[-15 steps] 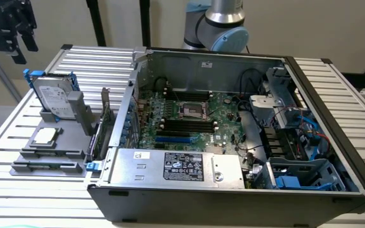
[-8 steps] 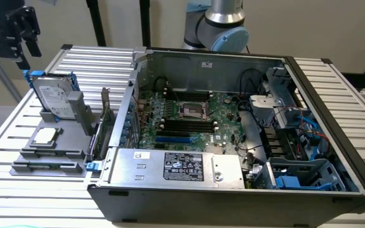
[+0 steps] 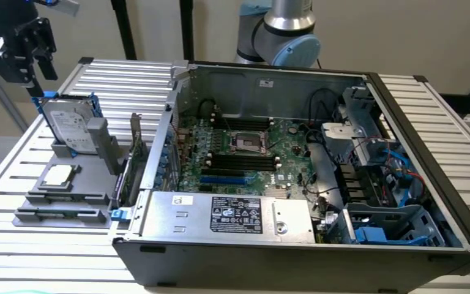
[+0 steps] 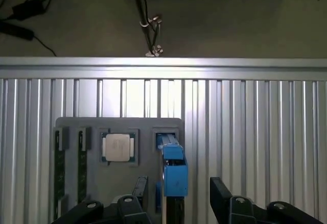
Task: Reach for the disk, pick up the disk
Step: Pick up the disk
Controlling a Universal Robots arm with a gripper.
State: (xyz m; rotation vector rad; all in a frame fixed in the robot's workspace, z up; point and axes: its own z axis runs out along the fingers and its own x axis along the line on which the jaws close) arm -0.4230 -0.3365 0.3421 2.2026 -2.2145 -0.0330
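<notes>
The disk [image 3: 68, 125] stands on edge in a slot of the grey tray [image 3: 63, 202] at the exterior view's left, a silver-grey drive with a white label in a blue carrier. My gripper [image 3: 39, 76] hangs above it, apart from it, at that view's upper left. In the wrist view I look straight down on the disk's blue top edge [image 4: 171, 168]. My gripper [image 4: 181, 196] is open there, one black finger [image 4: 140, 189] on one side of that edge and the other finger [image 4: 222, 193] well off to the other side. Nothing is held.
A small square silver chip [image 4: 118, 147] lies on the same tray beside the disk. An open computer case [image 3: 300, 153] with a motherboard and a big silver box [image 3: 227, 214] stands at the exterior view's right. The ribbed metal table [image 4: 245, 111] ends at an edge beyond the tray.
</notes>
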